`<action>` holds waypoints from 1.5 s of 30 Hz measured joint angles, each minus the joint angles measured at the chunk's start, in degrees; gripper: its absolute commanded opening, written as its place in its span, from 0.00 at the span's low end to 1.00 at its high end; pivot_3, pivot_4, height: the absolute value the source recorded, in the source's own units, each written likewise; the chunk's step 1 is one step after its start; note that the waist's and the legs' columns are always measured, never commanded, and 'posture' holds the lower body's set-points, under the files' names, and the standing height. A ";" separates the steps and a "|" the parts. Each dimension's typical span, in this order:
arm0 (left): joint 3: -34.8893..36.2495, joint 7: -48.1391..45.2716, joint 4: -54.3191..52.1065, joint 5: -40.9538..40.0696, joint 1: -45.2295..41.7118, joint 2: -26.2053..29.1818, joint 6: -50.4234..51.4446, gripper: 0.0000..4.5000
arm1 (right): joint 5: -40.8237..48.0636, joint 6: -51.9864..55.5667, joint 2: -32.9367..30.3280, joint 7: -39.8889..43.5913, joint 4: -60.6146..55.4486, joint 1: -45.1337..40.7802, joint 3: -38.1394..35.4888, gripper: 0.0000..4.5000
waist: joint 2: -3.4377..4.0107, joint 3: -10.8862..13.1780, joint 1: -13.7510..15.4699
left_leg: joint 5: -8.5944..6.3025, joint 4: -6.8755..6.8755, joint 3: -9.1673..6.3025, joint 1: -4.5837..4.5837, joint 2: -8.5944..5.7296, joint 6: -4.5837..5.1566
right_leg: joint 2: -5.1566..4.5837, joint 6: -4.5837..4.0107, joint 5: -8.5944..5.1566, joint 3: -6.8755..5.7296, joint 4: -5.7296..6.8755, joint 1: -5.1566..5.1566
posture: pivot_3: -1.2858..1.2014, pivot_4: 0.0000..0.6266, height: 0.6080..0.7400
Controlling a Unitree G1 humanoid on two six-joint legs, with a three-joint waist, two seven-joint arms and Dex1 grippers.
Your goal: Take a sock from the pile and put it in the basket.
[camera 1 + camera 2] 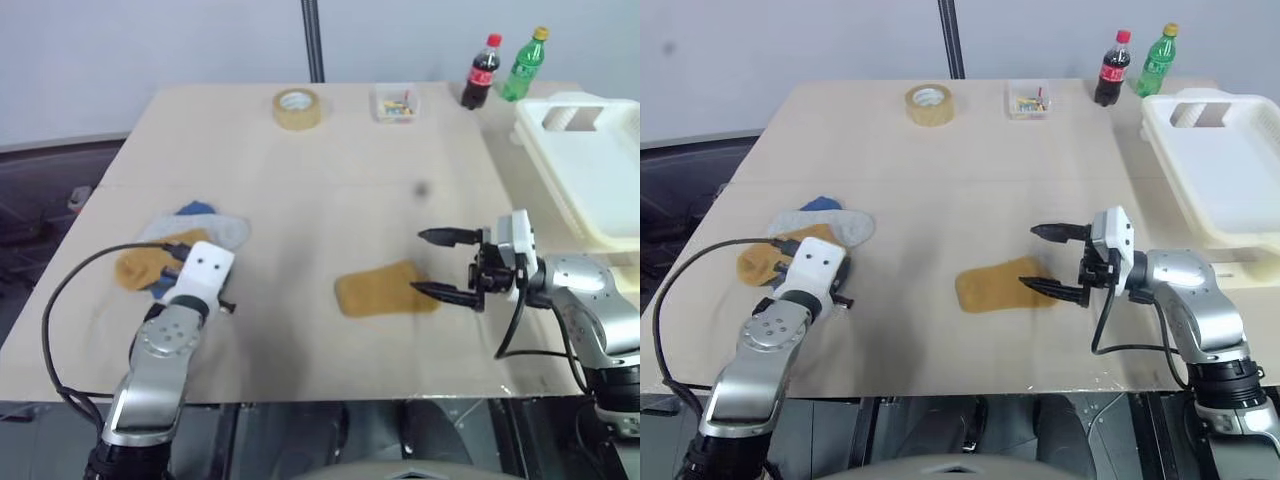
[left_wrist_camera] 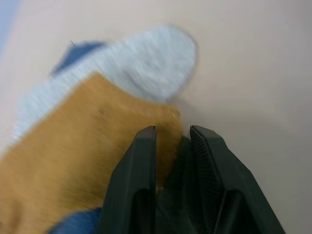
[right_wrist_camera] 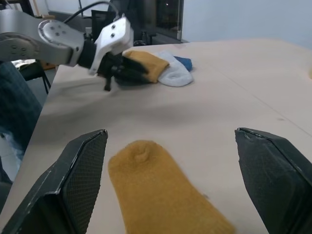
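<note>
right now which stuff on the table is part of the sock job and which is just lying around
Part of the job:
- pile of socks
- lone mustard sock
- cream basket

Just lying about:
- tape roll
- small clear box
- cola bottle
- green bottle

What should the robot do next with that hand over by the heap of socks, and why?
Probably lift the left gripper a little, to draw one sock free. Its fingers are nearly closed on something dark at the edge of the pile, likely a dark sock, though I cannot be sure. The basket stands at the table's far right, and the open right gripper waits over a loose mustard sock.
</note>
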 measured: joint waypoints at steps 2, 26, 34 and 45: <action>0.92 0.75 0.23 0.37 -0.63 -0.03 -1.21 0.26 | -0.09 -0.17 0.02 0.02 0.23 -0.01 0.02 0.97 | 0.00 0.00 0.00 | 0.00 0.00 0.00 0.00 0.00 0.00 | 0.00 0.00 0.00 0.00 -0.02 0.00 | 0.52 0.24 0.99; -2.29 -1.87 -1.98 0.94 -10.46 0.16 18.06 1.00 | -0.84 -1.73 0.62 0.16 1.66 -0.10 0.63 0.97 | -0.04 0.02 -0.28 | 0.02 0.01 0.00 -0.01 -0.01 -0.01 | 0.03 0.01 0.00 0.01 -0.02 -0.02 | 0.52 0.24 0.99; -1.82 -1.06 -2.21 0.82 -11.82 -0.82 27.47 1.00 | -0.94 -2.09 0.63 -0.01 2.07 -0.10 0.63 0.97 | -0.05 0.02 -0.03 | 0.02 0.01 -0.02 -0.01 0.00 -0.03 | 0.04 0.00 0.00 -0.02 0.00 -0.01 | 0.52 0.24 0.99; -0.70 1.14 -2.05 0.84 -12.64 -1.60 27.30 0.64 | -1.12 -2.53 1.14 -0.25 2.07 -0.08 0.74 0.97 | -0.05 0.02 -0.04 | 0.03 0.01 -0.02 -0.01 0.00 -0.04 | 0.03 0.00 0.00 -0.02 0.00 -0.02 | 0.52 0.24 0.99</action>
